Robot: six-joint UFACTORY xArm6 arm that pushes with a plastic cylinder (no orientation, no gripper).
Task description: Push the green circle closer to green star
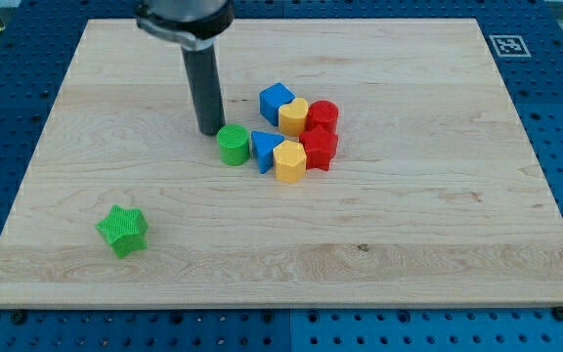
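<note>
The green circle (pixel 233 145) stands near the board's middle, at the left end of a cluster of blocks. The green star (pixel 122 231) lies alone toward the view's bottom left, well apart from the circle. My tip (pixel 209 131) rests on the board just to the upper left of the green circle, touching or almost touching it. The dark rod rises from there to the view's top.
Right of the green circle sit a blue triangle (pixel 264 151), a yellow hexagon (pixel 289 161), a red star-like block (pixel 319 148), a red cylinder (pixel 324 115), a yellow heart-like block (pixel 294 115) and a blue cube (pixel 276 101). The wooden board (pixel 457 244) lies on a blue pegboard.
</note>
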